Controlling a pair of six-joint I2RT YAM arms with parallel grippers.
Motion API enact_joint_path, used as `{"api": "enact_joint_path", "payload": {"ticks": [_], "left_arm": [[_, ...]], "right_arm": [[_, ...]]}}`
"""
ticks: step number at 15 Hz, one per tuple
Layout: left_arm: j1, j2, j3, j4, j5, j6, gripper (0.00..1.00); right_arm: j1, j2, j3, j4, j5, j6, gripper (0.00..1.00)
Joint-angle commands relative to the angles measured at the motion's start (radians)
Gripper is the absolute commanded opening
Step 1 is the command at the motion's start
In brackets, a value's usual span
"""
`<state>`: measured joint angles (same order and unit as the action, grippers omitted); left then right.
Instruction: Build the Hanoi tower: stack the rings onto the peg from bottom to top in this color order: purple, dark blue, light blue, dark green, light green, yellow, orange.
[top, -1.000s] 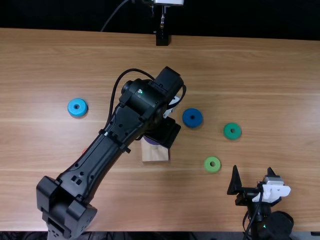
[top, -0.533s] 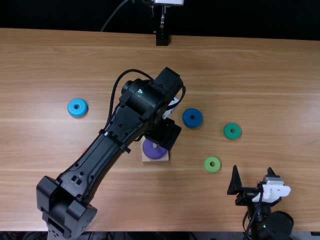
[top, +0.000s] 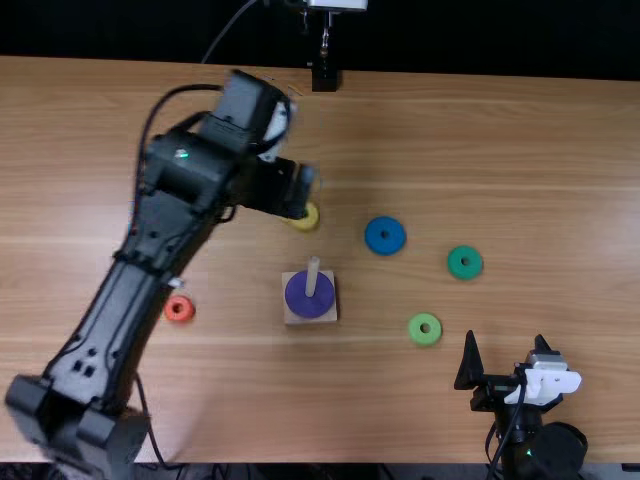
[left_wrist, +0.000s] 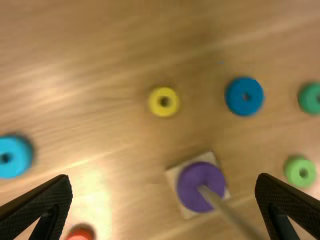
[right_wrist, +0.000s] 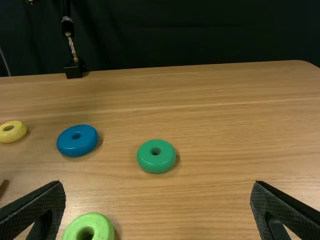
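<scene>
Ok so going left to right: the light blue ring (left_wrist: 14, 156) is flat on the left part of the counter (top: 400, 400), farther from the near edge than the orange ring (top: 180, 309), which sits right beside the left arm as seen from the top. The left claw (top: 280, 188) hangs over the counter on the far-edge side of the peg, fingers wide apart, so it's released. The yellow ring (top: 305, 220) is down on the counter, partly tucked under that claw in the top view. Closer to the near edge there's the square wooden base (top: 288, 305) with its peg (top: 313, 273) standing up, and the purple ring (top: 298, 296) is on it, around the peg. Next along is the dark blue ring (top: 385, 235), a bit farther toward the far edge than the base. Then the light green ring (top: 425, 329), nearer the near edge, and the dark green ring (top: 464, 262), roughly midway between both edges. Last up, the right claw (top: 504, 338) is near the near edge, also released, fingers well apart.
</scene>
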<state>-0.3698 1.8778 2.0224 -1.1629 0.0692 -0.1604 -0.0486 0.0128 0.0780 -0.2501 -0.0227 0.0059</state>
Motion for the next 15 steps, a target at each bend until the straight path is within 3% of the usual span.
{"api": "enact_joint_path", "payload": {"ticks": [1, 5, 9, 11, 15], "left_arm": [[0.054, -0.124, -0.119, 0.044, -0.005, 0.0, 1.0], [0.22, -0.453, -0.619, 0.511, 0.003, 0.004, 1.0], [0.316, -0.821, -1.09, 0.946, -0.001, 0.009, 1.0], [0.33, -1.017, -1.289, 1.054, -0.007, 0.013, 1.0], [0.331, -1.326, -1.585, 1.049, -0.016, 0.013, 1.0]], "right_arm": [[-0.014, -0.013, -0.061, -0.068, 0.001, 0.003, 1.0], [-0.014, -0.013, -0.061, -0.068, 0.001, 0.003, 1.0], [-0.014, -0.013, -0.061, -0.068, 0.001, 0.003, 1.0], [-0.014, -0.013, -0.061, -0.068, 0.001, 0.003, 1.0], [-0.014, -0.013, -0.061, -0.068, 0.001, 0.003, 1.0]]}}
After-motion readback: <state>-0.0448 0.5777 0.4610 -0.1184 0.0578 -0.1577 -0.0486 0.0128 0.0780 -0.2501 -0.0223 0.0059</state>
